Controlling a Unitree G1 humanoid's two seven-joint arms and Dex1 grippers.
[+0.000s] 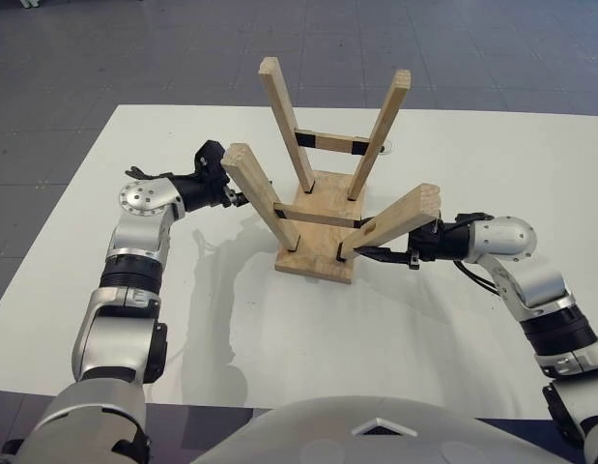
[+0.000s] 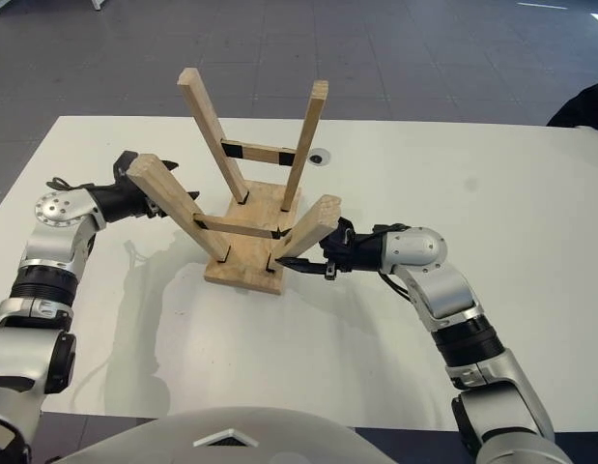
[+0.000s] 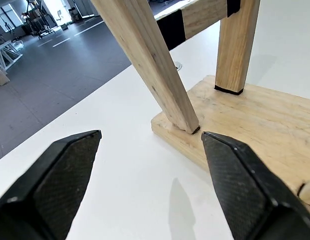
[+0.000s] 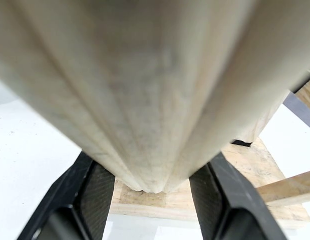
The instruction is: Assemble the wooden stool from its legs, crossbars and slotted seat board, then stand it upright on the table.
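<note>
- Left eye view: stool [image 1: 318, 217] upside down, seat board [image 1: 313, 259] flat on white worktop [image 1: 453, 145], legs [image 1: 287, 126] up, crossbars [image 1: 323, 143] fitted except near one's right end
- Right pincer [image 4: 152, 175]: clamped round near right leg [image 1: 395, 220], low, close to the board
- Left pincer [image 3: 150, 134]: spread wide, empty, just beside near left leg [image 1: 262, 198]

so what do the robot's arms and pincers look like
The left arm and right arm have silver shells with black ribbed joints; a black cable loops by the right wrist. The left pincer and right pincer are black, with wedge-shaped, textured fingers.
</note>
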